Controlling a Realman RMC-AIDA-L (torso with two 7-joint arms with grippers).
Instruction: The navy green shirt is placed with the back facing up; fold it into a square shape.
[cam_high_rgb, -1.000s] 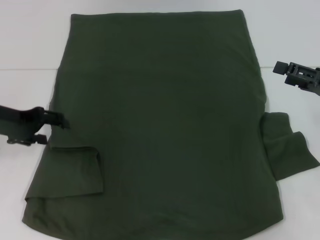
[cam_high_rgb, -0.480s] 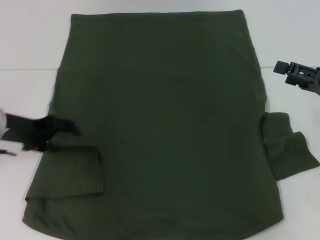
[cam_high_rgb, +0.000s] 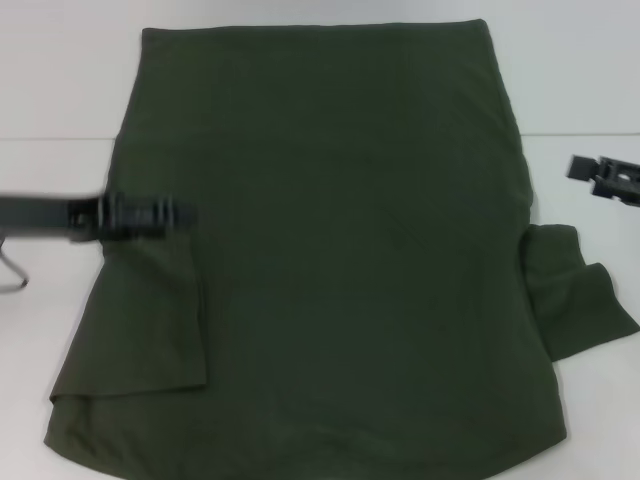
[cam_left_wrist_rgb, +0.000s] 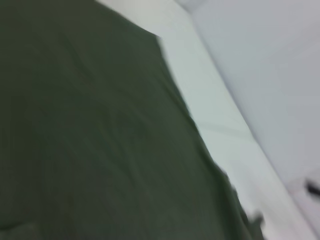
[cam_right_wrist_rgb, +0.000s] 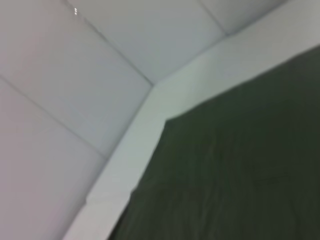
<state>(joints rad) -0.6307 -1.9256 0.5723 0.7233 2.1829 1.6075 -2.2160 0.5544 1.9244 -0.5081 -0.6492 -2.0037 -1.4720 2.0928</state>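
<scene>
Left gripper reached over the folded sleeve

Left gripper (cam_high_rgb: 175, 214) stretched in from the left side of the head view, its dark arm lying level and its tip over the shirt (cam_high_rgb: 340, 240), right at the upper edge of the folded-in left sleeve (cam_high_rgb: 150, 320). Motion blur hid the fingers, so I could not tell whether they were spread, pressed together or pinching cloth, nor whether they touched the fabric.

Right gripper (cam_high_rgb: 585, 168) sat well off to the right over the bare table (cam_high_rgb: 60, 90), apart from the shirt; its black head was partly cut by the frame edge and its fingers could not be read either.

The shirt lay flat across the middle of the white table, plain side up. It was a soft, matte, dark olive cloth with faint creases, its far hem straight and its body widening toward the near edge. The left sleeve was turned inward onto the body as a rough rectangular flap with a crisp vertical edge. The right sleeve (cam_high_rgb: 580, 300) still stuck out past the side seam, lying rumpled on the table.

Both wrist views showed only olive cloth, white tabletop and pale wall panels
</scene>
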